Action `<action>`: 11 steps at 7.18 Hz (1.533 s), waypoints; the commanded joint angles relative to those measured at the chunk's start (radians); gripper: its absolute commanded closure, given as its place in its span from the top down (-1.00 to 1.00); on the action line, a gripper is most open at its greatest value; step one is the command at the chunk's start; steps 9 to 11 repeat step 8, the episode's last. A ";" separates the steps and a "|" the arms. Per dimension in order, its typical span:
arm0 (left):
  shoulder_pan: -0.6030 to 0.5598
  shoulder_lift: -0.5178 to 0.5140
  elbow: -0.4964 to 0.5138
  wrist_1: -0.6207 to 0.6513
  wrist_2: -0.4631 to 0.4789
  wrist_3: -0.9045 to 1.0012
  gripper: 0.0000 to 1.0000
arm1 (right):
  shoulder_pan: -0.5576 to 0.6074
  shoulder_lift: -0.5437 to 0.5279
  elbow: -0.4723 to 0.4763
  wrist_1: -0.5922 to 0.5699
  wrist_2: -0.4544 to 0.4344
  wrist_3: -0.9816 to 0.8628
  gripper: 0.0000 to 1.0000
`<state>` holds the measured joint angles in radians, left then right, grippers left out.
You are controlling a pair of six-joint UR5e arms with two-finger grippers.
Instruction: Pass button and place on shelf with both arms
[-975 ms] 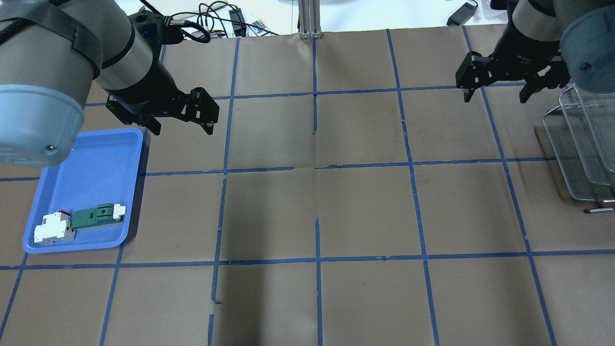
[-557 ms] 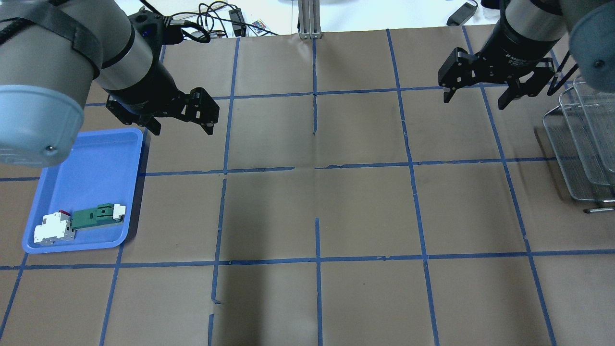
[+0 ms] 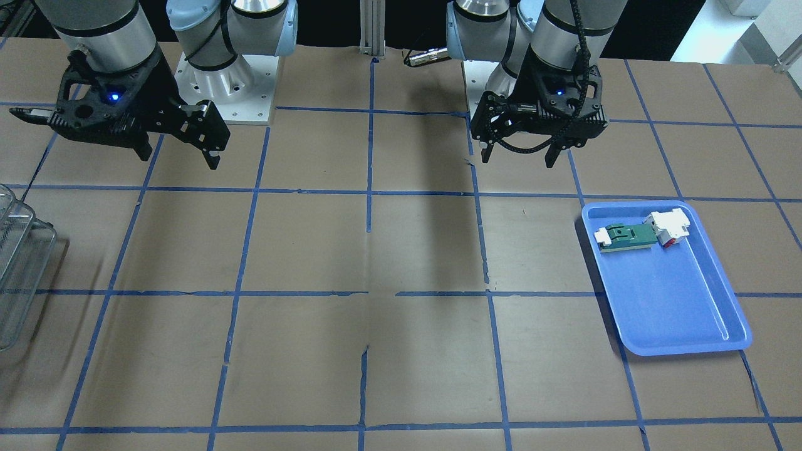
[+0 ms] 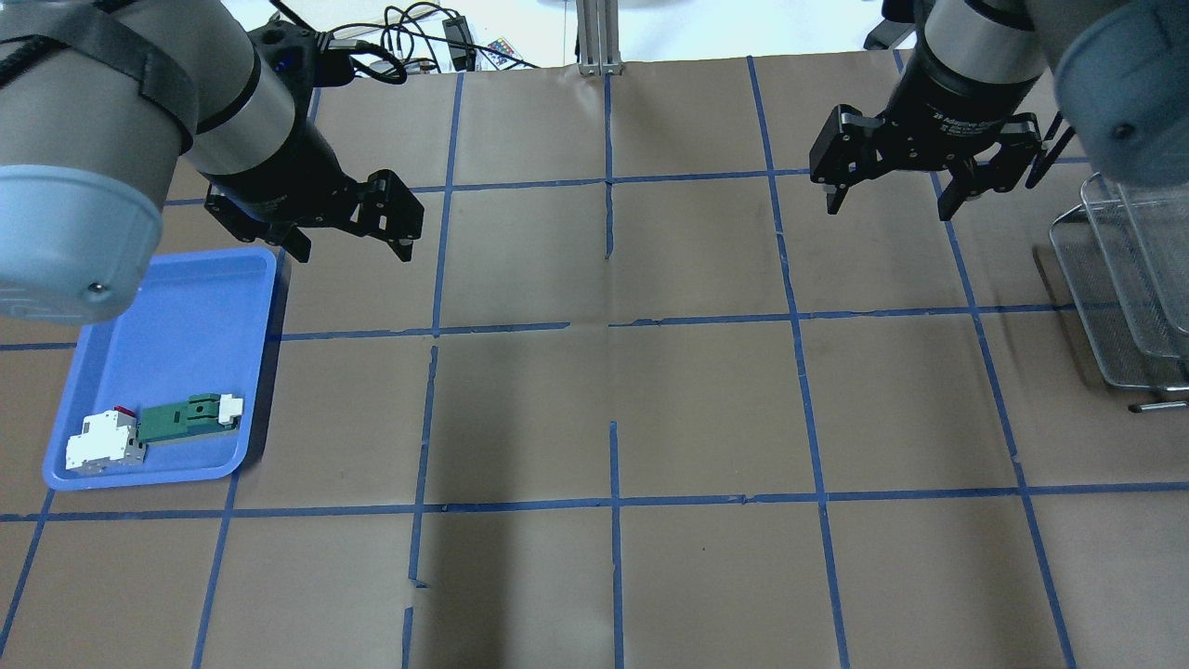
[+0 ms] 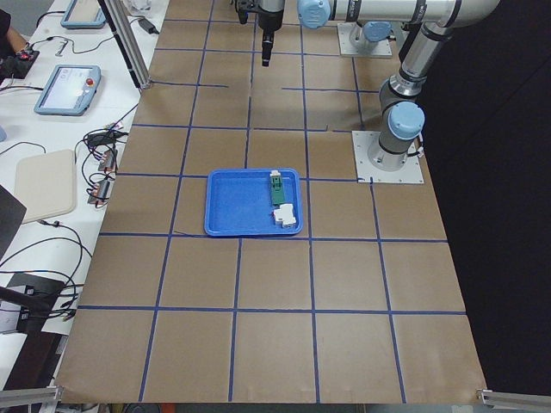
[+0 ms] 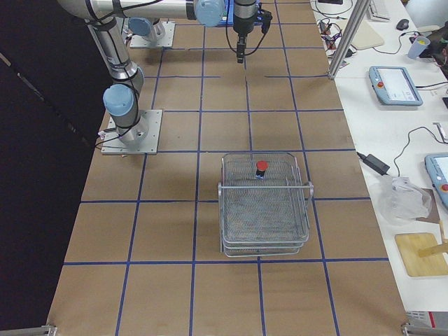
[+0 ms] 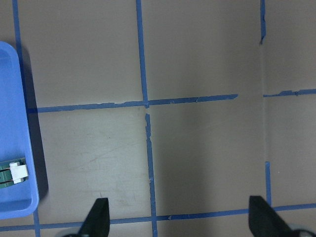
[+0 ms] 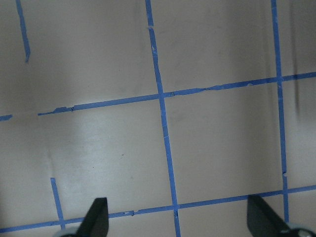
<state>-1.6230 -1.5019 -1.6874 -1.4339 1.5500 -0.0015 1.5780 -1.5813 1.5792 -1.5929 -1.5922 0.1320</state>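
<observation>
The button (image 6: 261,167), with its red cap, sits in the top basket of the wire-mesh shelf (image 6: 264,217), seen only in the exterior right view. The shelf also shows at the right edge of the overhead view (image 4: 1110,307) and the left edge of the front view (image 3: 19,263). My right gripper (image 4: 889,208) is open and empty, above the table to the left of the shelf. My left gripper (image 4: 353,249) is open and empty, just beyond the blue tray's far right corner. Both wrist views show wide-apart fingertips (image 7: 97,217) (image 8: 97,213) over bare paper, the left one also the tray's edge and part of the connector.
A blue tray (image 4: 167,316) at the left holds a green-and-white connector piece (image 4: 190,416) and a white block (image 4: 102,441). Brown paper with blue tape lines covers the table. Cables lie past the far edge.
My right gripper has moved left, away from the shelf, staying open and empty. The left arm has not moved.
</observation>
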 commanded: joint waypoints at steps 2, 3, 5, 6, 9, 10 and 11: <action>0.000 0.000 0.000 0.000 0.001 0.000 1.00 | 0.020 0.012 -0.025 0.008 0.006 0.035 1.00; 0.000 0.000 0.000 0.000 0.001 0.000 1.00 | 0.022 0.014 -0.028 0.008 0.008 0.022 1.00; 0.000 0.002 0.000 0.000 0.001 0.000 1.00 | 0.020 0.015 -0.018 0.007 0.003 -0.003 1.00; 0.000 0.002 0.000 -0.002 0.002 0.000 1.00 | 0.020 0.015 -0.019 0.007 0.003 -0.009 1.00; 0.000 0.002 0.000 -0.002 0.002 0.000 1.00 | 0.019 0.017 -0.011 0.002 0.003 -0.012 1.00; 0.000 0.002 0.000 -0.002 0.002 0.000 1.00 | 0.019 0.017 -0.011 0.002 0.003 -0.012 1.00; 0.000 0.002 0.000 -0.002 0.002 0.000 1.00 | 0.019 0.017 -0.011 0.002 0.003 -0.012 1.00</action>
